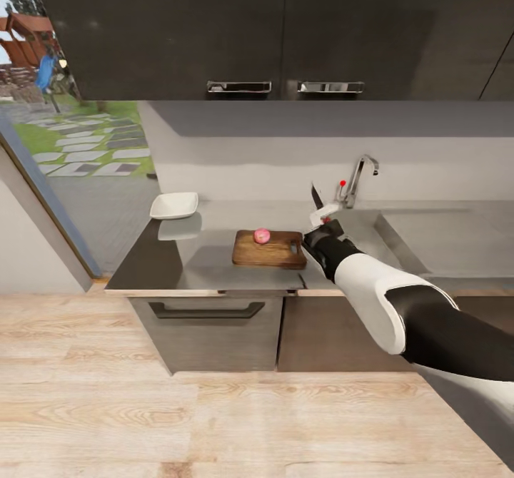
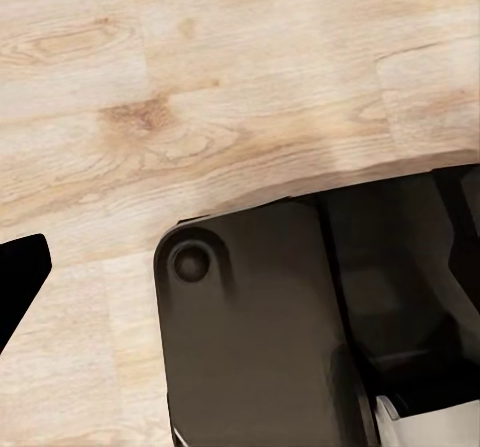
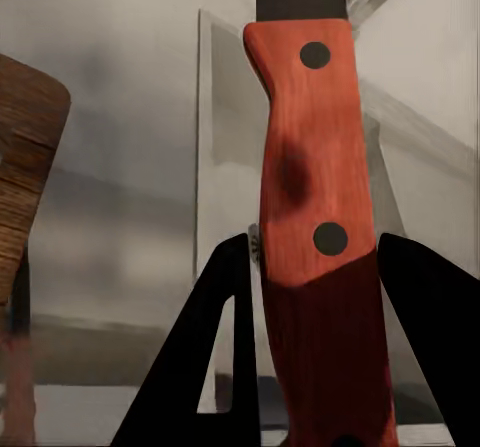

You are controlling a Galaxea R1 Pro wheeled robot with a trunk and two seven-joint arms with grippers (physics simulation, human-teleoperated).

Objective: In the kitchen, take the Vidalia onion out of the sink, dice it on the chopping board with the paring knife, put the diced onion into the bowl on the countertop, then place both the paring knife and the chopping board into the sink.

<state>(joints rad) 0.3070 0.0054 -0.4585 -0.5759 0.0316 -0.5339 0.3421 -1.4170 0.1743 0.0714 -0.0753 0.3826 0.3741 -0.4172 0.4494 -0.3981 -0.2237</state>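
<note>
The right gripper (image 1: 323,215) is closed tight on the paring knife (image 1: 316,197). In the right wrist view the red handle (image 3: 312,227) sits between its two black fingers (image 3: 205,357), and the dark blade points up and away from the jaws.

Just beside those jaws, on the side away from the sink (image 1: 457,239), lies the chopping board (image 1: 270,250). The Vidalia onion (image 1: 262,235) sits on the board, whole and round. The bowl (image 1: 174,205) is farther from the jaws, past the board, near the end of the countertop (image 1: 193,260). The tap (image 1: 359,177) stands just behind the knife.

The countertop is grey and shiny. Dark cupboards (image 1: 285,28) hang above it. The floor (image 1: 143,421) is light wood. A garden path (image 1: 93,146) shows outside.

The left wrist view shows wood floor (image 2: 200,97) and a dark robot part (image 2: 260,337); whether the left jaws are open cannot be told.
</note>
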